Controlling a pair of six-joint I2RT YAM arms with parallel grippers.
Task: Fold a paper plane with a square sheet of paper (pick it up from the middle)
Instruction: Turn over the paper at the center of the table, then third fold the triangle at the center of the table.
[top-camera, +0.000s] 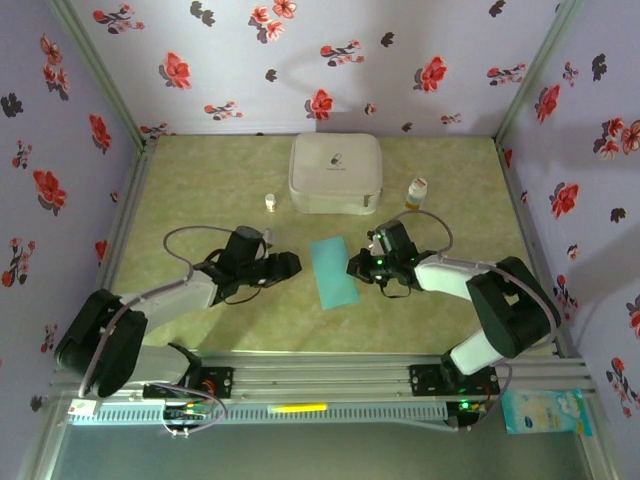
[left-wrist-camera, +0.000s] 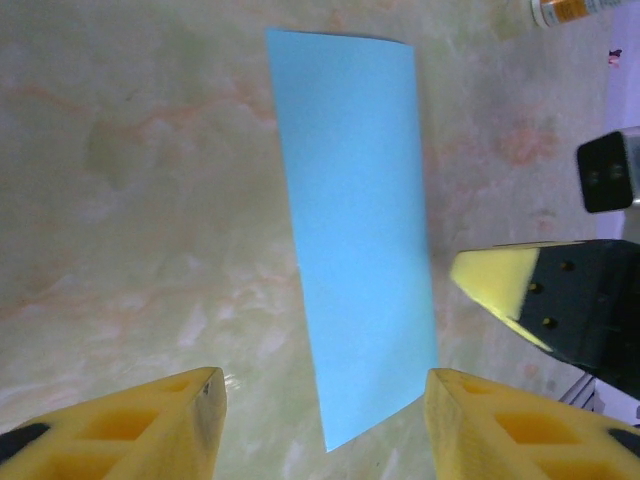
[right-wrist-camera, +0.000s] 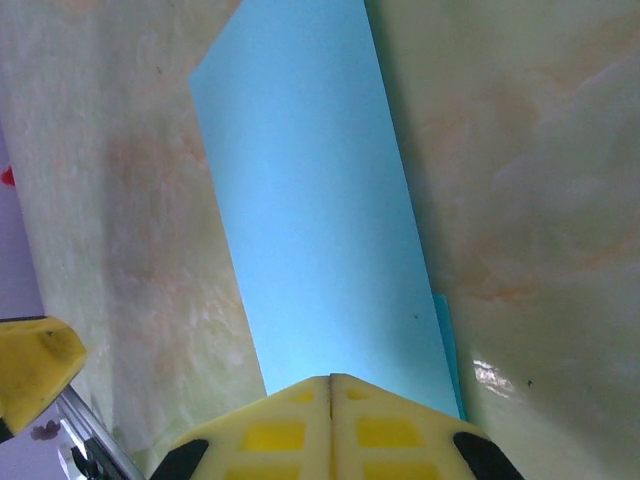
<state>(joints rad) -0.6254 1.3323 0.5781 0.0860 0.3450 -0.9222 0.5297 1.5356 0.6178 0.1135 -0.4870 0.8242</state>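
Two yellow-padded fingers of the right gripper (right-wrist-camera: 330, 390) are clenched flat against each other with no gap. Their tips meet at a long edge of the light blue sheet of paper (right-wrist-camera: 310, 200); whether that edge is pinched between them or they merely sit over it cannot be told. In the left wrist view the same closed tip comes in from the side and ends just beside the sheet's edge. The left gripper (left-wrist-camera: 322, 395) stands released, its fingers spread about halfway and holding nothing, with the sheet's near corner showing between them. The sheet lies flat on the green marbled table (top-camera: 200, 180) as a long narrow rectangle, doubled over, and a sliver of the lower layer peeks out along one edge in the right wrist view. Seen from above, the sheet (top-camera: 333, 272) sits in front of the white case (top-camera: 335, 172), on the arms' side and apart from it. The left gripper (top-camera: 290, 265) is in front of the case's left corner and the right gripper (top-camera: 355, 268) in front of its right half. A small bottle (top-camera: 417, 192) with a yellow label stands just beside the case's right front corner, and a small white pot (top-camera: 270, 201) stands near its left front corner.
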